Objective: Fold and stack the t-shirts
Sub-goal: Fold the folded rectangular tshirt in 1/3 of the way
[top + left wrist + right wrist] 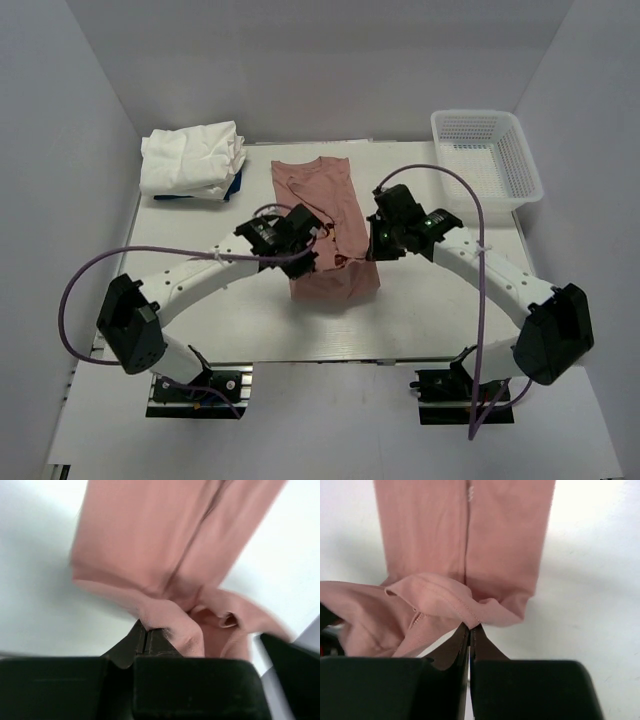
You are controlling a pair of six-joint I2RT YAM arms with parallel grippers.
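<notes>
The dusty pink t-shirt (325,205) lies as a long folded strip down the middle of the table, its near end lifted. My left gripper (300,252) is shut on the shirt's near left corner (165,622). My right gripper (372,250) is shut on the near right hem (470,611). Both hold the cloth a little above the table, with the rest of the strip stretching away. Its print is hidden. Folded white t-shirts (193,158) are stacked at the far left.
A white mesh basket (485,158) stands at the far right corner. A blue item (232,186) peeks from under the white stack. Purple cables loop from both arms.
</notes>
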